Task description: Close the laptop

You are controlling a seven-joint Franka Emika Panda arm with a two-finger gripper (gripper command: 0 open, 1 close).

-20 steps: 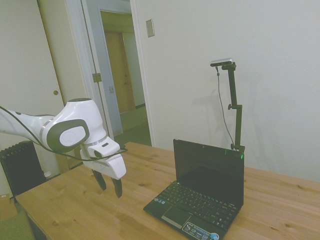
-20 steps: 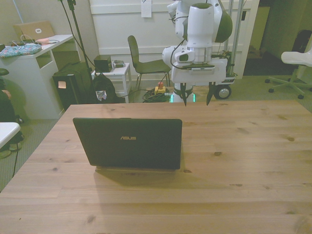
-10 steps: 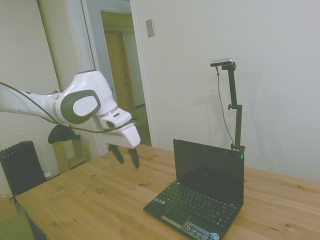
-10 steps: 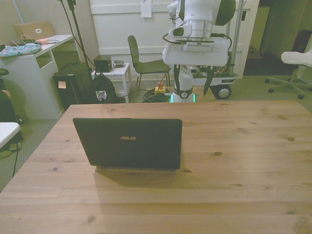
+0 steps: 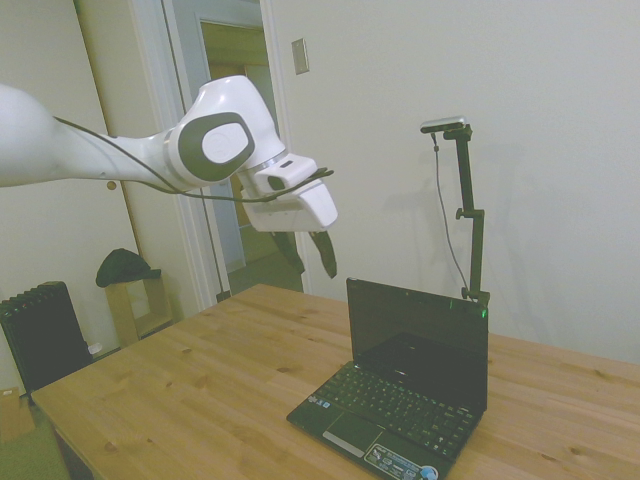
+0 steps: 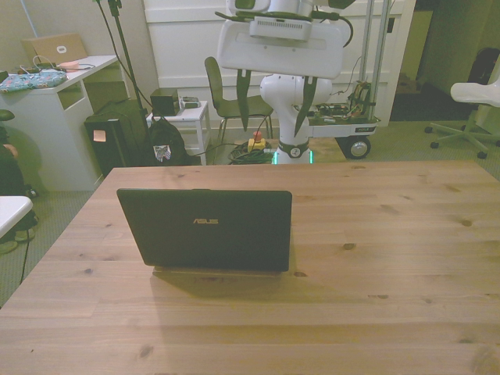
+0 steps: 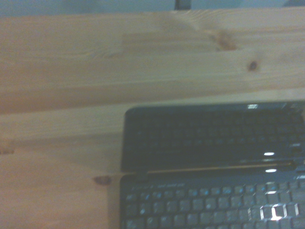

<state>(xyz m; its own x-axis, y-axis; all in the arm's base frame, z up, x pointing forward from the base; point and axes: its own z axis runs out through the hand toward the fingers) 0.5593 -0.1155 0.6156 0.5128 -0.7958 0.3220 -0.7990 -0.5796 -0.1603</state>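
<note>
The laptop (image 5: 410,385) stands open on the wooden table (image 5: 180,390), its lid upright and its dark screen (image 5: 420,340) facing the arm. From the front view I see the back of the laptop's lid (image 6: 207,230) with a small silver logo (image 6: 205,221). My gripper (image 5: 312,262) hangs open in the air, higher than the lid's top edge and apart from it, on the keyboard side. In the front view the gripper (image 6: 272,125) shows both fingers spread wide with nothing between them. The wrist view shows the laptop's keyboard and screen (image 7: 209,143), blurred.
Bare table (image 6: 391,258) lies to the front view's right of the laptop. Behind the table are a chair (image 6: 230,101), a white desk (image 6: 55,101) and a black box (image 6: 117,141). A dark radiator (image 5: 40,335) stands by the table's end.
The arm has risen from low over the table and swung toward the laptop. The gripper now hangs above lid height, still some way from the screen. The laptop has not moved.
</note>
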